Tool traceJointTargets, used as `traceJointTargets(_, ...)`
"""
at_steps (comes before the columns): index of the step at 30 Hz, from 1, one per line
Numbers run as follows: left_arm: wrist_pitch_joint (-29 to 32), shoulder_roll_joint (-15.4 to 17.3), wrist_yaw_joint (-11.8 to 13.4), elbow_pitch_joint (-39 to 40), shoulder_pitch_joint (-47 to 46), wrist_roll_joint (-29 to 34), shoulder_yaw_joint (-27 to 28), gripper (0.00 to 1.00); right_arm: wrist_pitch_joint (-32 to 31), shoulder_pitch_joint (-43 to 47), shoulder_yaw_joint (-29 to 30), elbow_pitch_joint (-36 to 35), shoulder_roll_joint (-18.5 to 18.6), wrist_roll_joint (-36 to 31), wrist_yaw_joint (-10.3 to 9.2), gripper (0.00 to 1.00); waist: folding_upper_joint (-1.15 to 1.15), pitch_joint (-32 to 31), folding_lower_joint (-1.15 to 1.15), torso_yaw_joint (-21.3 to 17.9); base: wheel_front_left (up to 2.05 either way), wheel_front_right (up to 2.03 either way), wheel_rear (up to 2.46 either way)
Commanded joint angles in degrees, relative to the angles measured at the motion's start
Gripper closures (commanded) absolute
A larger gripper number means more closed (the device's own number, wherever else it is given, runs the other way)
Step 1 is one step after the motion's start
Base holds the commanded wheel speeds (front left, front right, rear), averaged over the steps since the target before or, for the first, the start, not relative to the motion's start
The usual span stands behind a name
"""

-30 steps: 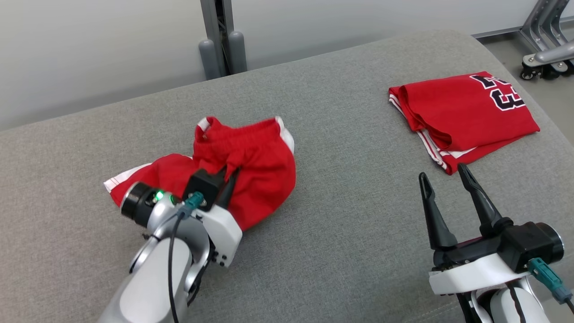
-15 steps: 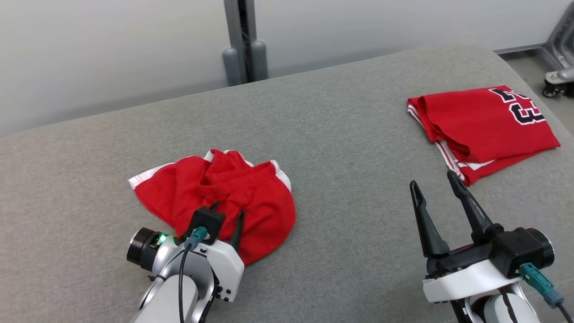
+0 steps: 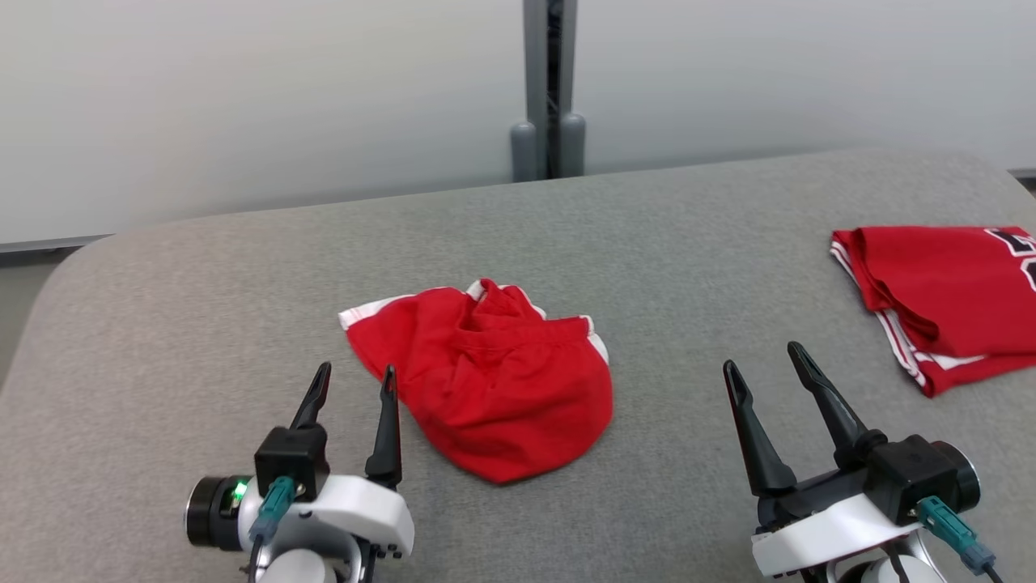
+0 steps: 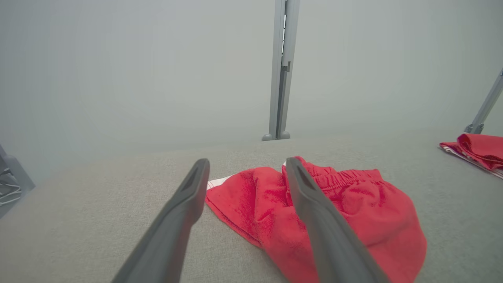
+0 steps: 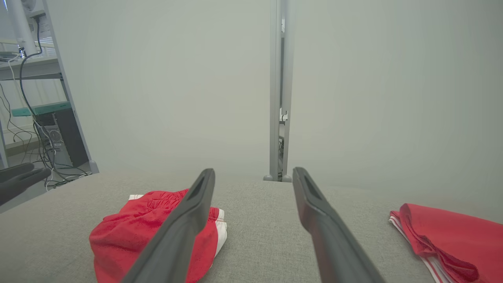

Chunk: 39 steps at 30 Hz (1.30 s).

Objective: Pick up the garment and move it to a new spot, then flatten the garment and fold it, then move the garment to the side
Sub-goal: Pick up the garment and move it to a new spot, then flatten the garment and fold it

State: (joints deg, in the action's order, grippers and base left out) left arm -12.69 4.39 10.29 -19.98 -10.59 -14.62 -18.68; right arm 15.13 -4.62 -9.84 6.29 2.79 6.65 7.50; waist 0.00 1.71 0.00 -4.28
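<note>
The garment is a pair of red shorts with white trim. It lies crumpled in a heap on the middle of the grey padded table, waistband toward the far side. My left gripper stands open just to the garment's left, near the front edge, holding nothing. In the left wrist view the garment lies ahead and to the right of the open left gripper. My right gripper is open and empty, well right of the heap. The right wrist view has the garment at lower left of the right gripper.
A folded red jersey with black numbers lies at the table's right edge, also visible as the jersey and the jersey. A grey post stands behind the table. Shelving with cables stands off the left end.
My left gripper has opened, let go of the garment and drawn back to its left. The garment has settled into a heap. The head camera has turned, shifting the whole picture rightward.
</note>
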Motion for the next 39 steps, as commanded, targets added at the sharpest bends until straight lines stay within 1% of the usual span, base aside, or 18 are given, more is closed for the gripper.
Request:
traceJointTargets(1, -0.56, 0.14, 0.8, 1.33, 1.75, -0.61, 0.64, 0.0, 0.03, 0.74, 0.24, 0.26, 0.27, 0.25, -0.02, 0.0, 0.0, -1.6, 0.0, 2.33, 0.0, 0.0, 0.0)
traceJointTargets(8, -1.96, 1.27, 2.65, 7.27, 6.79, -0.52, 2.33, 0.0, 0.03, 2.54, 1.94, 0.52, 0.27, -0.01, -0.02, 0.0, 0.0, -3.54, 0.0, 5.2, 0.0, 0.0, 0.0)
traceJointTargets(11, -2.27, 1.5, 3.78, 9.54, 8.76, -0.12, 3.46, 0.0, 0.03, 3.79, 3.07, 0.49, 0.27, 0.07, -0.02, 0.0, 0.0, -4.31, 0.0, 5.74, 0.0, 0.0, 0.0)
traceJointTargets(12, -2.45, 1.33, 4.28, 11.49, 10.16, -0.07, 4.21, 0.0, 0.03, 4.5, 3.5, 0.24, 0.27, 0.21, -0.02, 0.0, 0.0, -4.64, 0.0, 5.83, 0.0, 0.0, 0.0)
traceJointTargets(15, -2.53, 0.93, 4.8, 15.04, 12.34, 0.24, 6.01, 0.0, 0.03, 5.75, 4.07, -0.11, 0.26, 0.46, -0.02, 0.0, 0.0, -4.93, 0.0, 5.85, 0.0, 0.0, 0.0)
traceJointTargets(18, -2.51, 0.32, 4.07, 17.93, 15.13, 1.34, 7.13, 0.0, 0.03, 6.78, 4.38, -0.39, 0.26, 0.49, -0.02, 0.0, 0.0, -5.12, 0.0, 5.73, 0.0, 0.0, 0.0)
traceJointTargets(20, -2.51, 0.18, 3.76, 18.3, 16.08, 1.83, 7.34, 0.0, 0.03, 7.1, 4.52, -0.44, 0.27, 0.5, -0.02, 0.0, 0.0, -5.14, 0.0, 5.69, 0.0, 0.0, 0.0)
traceJointTargets(22, -2.51, -0.16, 2.87, 18.95, 17.49, 2.54, 7.52, 0.0, 0.03, 7.69, 4.63, -0.42, 0.26, 0.54, -0.02, 0.0, 0.0, -5.16, 0.0, 5.7, 0.0, 0.0, 0.0)
traceJointTargets(24, -2.52, -0.28, 2.08, 18.86, 18.5, 3.94, 7.53, 0.0, 0.03, 7.85, 4.66, -0.45, 0.27, 0.49, -0.02, 0.0, 0.0, -5.13, 0.0, 5.77, 0.0, 0.0, 0.0)
traceJointTargets(29, -2.53, -0.6, 1.01, 18.03, 19.15, 6.0, 8.2, 0.0, 0.03, 8.02, 4.58, -0.32, 0.26, 0.59, -0.02, 0.0, 0.0, -4.95, 0.0, 6.07, 0.0, 0.0, 0.0)
traceJointTargets(39, -2.53, -1.13, 0.02, 15.79, 18.33, 6.6, 9.06, 0.0, 0.03, 6.77, 4.31, -0.05, 0.26, 0.43, -0.02, 0.0, 0.0, -4.76, 0.0, 5.72, 0.0, 0.0, 0.0)
